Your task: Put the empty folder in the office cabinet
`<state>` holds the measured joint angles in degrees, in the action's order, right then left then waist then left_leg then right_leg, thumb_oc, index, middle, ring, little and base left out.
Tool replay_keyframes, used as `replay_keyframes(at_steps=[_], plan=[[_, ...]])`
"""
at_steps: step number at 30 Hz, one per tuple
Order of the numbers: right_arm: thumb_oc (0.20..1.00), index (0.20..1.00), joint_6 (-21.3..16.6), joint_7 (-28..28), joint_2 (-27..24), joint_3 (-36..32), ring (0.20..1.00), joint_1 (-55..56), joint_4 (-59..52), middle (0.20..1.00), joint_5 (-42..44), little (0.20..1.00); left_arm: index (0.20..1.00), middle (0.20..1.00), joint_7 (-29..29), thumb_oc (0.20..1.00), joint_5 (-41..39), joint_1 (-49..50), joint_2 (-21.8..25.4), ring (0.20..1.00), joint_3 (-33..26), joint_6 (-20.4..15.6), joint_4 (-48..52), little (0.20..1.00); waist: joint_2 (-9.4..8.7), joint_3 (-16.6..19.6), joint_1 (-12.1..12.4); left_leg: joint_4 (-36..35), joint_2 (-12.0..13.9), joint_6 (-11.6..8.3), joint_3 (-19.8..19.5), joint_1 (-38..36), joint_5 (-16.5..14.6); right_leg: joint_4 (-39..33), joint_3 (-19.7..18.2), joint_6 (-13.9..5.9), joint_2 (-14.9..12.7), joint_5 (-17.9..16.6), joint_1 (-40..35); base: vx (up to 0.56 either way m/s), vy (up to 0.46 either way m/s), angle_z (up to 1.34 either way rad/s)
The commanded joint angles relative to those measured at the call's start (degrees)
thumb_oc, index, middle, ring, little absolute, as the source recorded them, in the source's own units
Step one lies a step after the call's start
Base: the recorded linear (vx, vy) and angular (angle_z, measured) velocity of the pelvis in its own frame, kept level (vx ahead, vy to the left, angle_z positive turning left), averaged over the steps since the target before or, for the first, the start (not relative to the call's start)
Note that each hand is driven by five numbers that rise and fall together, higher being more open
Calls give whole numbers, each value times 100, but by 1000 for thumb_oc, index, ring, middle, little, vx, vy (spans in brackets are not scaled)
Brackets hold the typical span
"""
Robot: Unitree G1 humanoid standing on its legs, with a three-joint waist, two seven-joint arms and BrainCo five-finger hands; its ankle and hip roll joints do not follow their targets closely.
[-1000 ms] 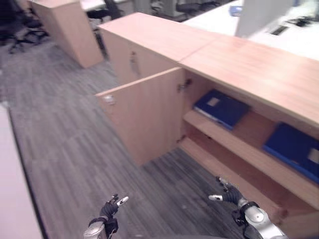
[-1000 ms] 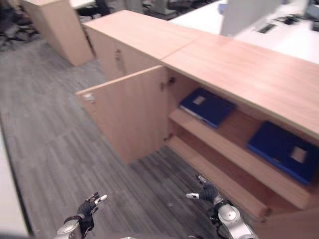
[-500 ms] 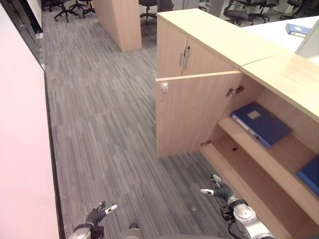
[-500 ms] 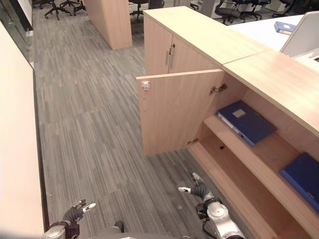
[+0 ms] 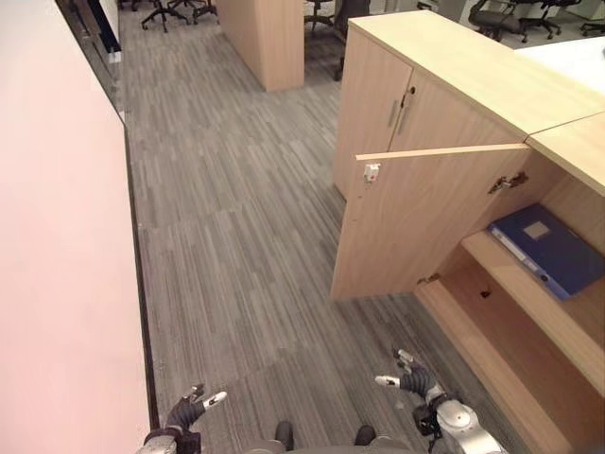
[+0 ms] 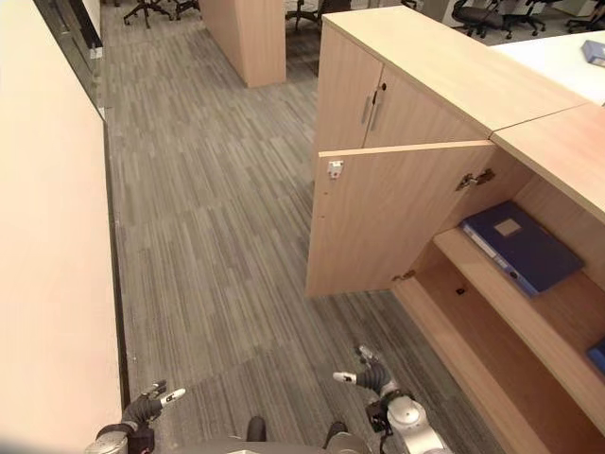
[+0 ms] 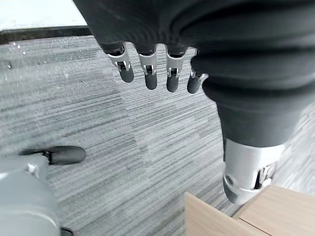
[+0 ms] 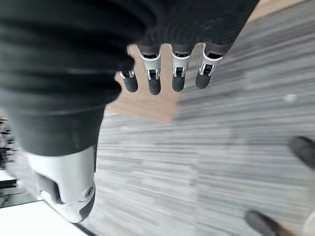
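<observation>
A wooden office cabinet (image 5: 444, 85) stands at the right with one door (image 5: 425, 218) swung open. On its upper shelf lies a blue folder (image 5: 546, 248), with a second blue folder (image 6: 597, 356) at the right edge of the right eye view. My left hand (image 5: 184, 413) hangs low over the floor at the lower left, fingers relaxed and holding nothing. My right hand (image 5: 412, 378) hangs at the lower right in front of the cabinet's lower shelf (image 5: 510, 350), fingers straight and empty. Both wrist views show straight fingers (image 7: 147, 69) (image 8: 162, 71) over grey floor.
Grey striped carpet floor (image 5: 236, 218) spreads ahead. A pale wall or panel (image 5: 57, 265) runs along the left. Another wooden cabinet (image 5: 269, 38) and office chairs (image 5: 170, 11) stand at the back. A white desk (image 6: 567, 66) lies behind the cabinet.
The whole picture has swung to the left, so the camera moved; the cabinet now sits farther right. Both hands stay low and empty.
</observation>
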<state>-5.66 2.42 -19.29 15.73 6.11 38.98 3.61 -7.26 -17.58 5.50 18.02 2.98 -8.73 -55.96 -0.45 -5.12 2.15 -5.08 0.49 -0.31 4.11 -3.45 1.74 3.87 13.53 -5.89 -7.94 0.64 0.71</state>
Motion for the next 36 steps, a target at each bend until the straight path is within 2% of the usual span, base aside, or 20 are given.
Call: replay_keyframes(at_steps=[1, 8, 10, 11, 12, 13, 15, 16, 18, 19, 20, 23, 25, 30, 32, 33, 34, 36], plan=[[1000, 1000, -129, 21, -209, -7, 1000, -43, -106, 1000, 182, 1000, 1000, 1000, -22, 1000, -117, -276, -55, 1000, 148, -166, 187, 1000, 47, 123, -21, 223, 275, -250, 136, -93, -335, 133, -122, -398, -168, 67, -128, 43, -140, -10], [1000, 1000, -119, 43, -287, -46, 1000, 107, -77, 1000, 98, 1000, 1000, 1000, -24, 1000, -103, -273, -149, 1000, 206, -149, 154, 1000, 111, 119, -127, 238, 406, -365, 173, -177, -291, 33, -195, -313, -81, 136, -253, 19, -109, -9], [1000, 1000, -125, 66, -331, 1, 1000, 104, -47, 1000, 55, 1000, 1000, 1000, -19, 1000, -125, -293, -198, 1000, 206, -136, 84, 1000, 148, 65, -165, 508, 534, -455, 213, -155, -343, 24, -201, -252, -33, 181, -276, -27, -188, -8], [1000, 1000, -144, 58, -388, 16, 1000, 65, -73, 1000, 72, 1000, 1000, 1000, -24, 1000, -206, -351, -250, 1000, 264, -128, 59, 1000, 156, -100, -188, 1160, 693, -618, 246, 195, -223, -20, -200, -173, 3, 257, -302, -70, -169, -17], [1000, 1000, -144, 58, -389, 15, 1000, 63, -73, 1000, 73, 1000, 1000, 1000, -24, 1000, -207, -354, -251, 1000, 263, -127, 59, 1000, 160, -97, -192, 1188, 699, -623, 238, 219, -234, -18, -194, -169, 8, 257, -295, -99, -162, -22], [1000, 1000, -151, 47, -426, 6, 1000, 50, -100, 1000, 80, 1000, 1000, 1000, -24, 1000, -243, -383, -258, 1000, 283, -110, 72, 1000, 144, -180, -214, 1657, 765, -724, 220, 464, -103, 12, -207, -107, -1, 273, -291, -24, -66, -22], [1000, 1000, -134, 60, -457, 41, 1000, 65, -123, 1000, 73, 1000, 1000, 1000, -12, 1000, -277, -374, -285, 1000, 292, -106, 67, 1000, 136, -248, -222, 2107, 864, -773, 177, 693, 88, 22, -236, -25, -2, 354, -351, 38, -66, -5], [1000, 1000, -125, 63, -486, 58, 1000, 61, -120, 1000, 65, 1000, 1000, 1000, -4, 1000, -309, -393, -303, 1000, 299, -98, 60, 1000, 141, -280, -210, 2112, 892, -762, 160, 781, 155, 22, -252, -17, -5, 391, -389, 109, -37, 0], [1000, 1000, -109, 55, -527, 60, 1000, 58, -129, 1000, 55, 1000, 1000, 1000, 20, 1000, -348, -409, -337, 1000, 315, -95, 68, 1000, 139, -283, -154, 1859, 854, -714, 113, 969, 91, -11, -312, -33, -26, 458, -472, 170, 5, -21], [1000, 1000, -102, 48, -548, 92, 1000, 40, -153, 1000, 32, 1000, 1000, 1000, 19, 1000, -361, -398, -356, 1000, 330, -89, 63, 1000, 178, -255, -32, 1445, 720, -686, -174, 1115, 119, -55, -391, -60, 33, 515, -539, 171, 28, -19], [1000, 1000, -102, 48, -548, 91, 1000, 43, -153, 1000, 31, 1000, 1000, 1000, 19, 1000, -361, -397, -357, 1000, 331, -90, 63, 1000, 172, -261, -33, 1424, 712, -685, -172, 1094, 126, -52, -390, -61, 25, 523, -549, 188, 41, -2], [1000, 1000, -128, 13, -551, 188, 1000, -59, -59, 1000, 2, 1000, 1000, 1000, 54, 1000, -406, -408, -360, 1000, 350, -133, -1, 1000, 246, -292, 158, 829, 659, -731, -867, 1418, 500, 53, -633, -75, 149, 730, -659, 186, 54, -21], [1000, 1000, -134, 3, -542, 244, 1000, -161, -18, 1000, 1, 1000, 1000, 1000, 55, 1000, -439, -427, -333, 1000, 314, -139, -17, 1000, 278, -341, 235, 645, 703, -763, -1105, 1574, 602, 201, -827, -60, 223, 879, -723, 204, 78, -11], [1000, 1000, -116, 40, -435, 279, 1000, -242, 209, 1000, -32, 1000, 1000, 1000, 105, 1000, -414, -420, -335, 1000, 257, -160, -173, 1000, 255, -262, 303, 432, 857, -823, -899, 1470, 762, 33, -943, -175, 170, 931, -1013, 190, 146, -65], [1000, 1000, -96, 81, -392, 284, 1000, -177, 198, 1000, -97, 1000, 1000, 1000, 95, 1000, -358, -392, -327, 1000, 263, -147, -194, 1000, 204, -140, 299, 299, 836, -817, -747, 1361, 812, -73, -948, -250, 70, 889, -1082, 254, 203, -20], [1000, 1000, -72, 87, -341, 320, 1000, -161, 285, 1000, -170, 1000, 1000, 1000, 104, 1000, -303, -392, -302, 1000, 270, -161, -213, 1000, 129, -32, 302, 226, 753, -767, -629, 1261, 748, -100, -990, -362, -64, 819, -1056, 143, 126, -3], [1000, 1000, -73, 86, -336, 321, 1000, -160, 286, 1000, -171, 1000, 1000, 1000, 104, 1000, -303, -390, -298, 1000, 270, -161, -213, 1000, 119, -29, 309, 226, 746, -763, -618, 1258, 744, -99, -997, -367, -74, 823, -1055, 209, 187, -4], [1000, 1000, -20, 140, -218, 380, 1000, -171, 333, 1000, -236, 1000, 1000, 1000, 104, 1000, -221, -411, -235, 1000, 294, -164, -192, 1000, -18, 47, 322, 269, 612, -624, -470, 1171, 596, 13, -1056, -533, -267, 703, -972, 202, 227, -10]])
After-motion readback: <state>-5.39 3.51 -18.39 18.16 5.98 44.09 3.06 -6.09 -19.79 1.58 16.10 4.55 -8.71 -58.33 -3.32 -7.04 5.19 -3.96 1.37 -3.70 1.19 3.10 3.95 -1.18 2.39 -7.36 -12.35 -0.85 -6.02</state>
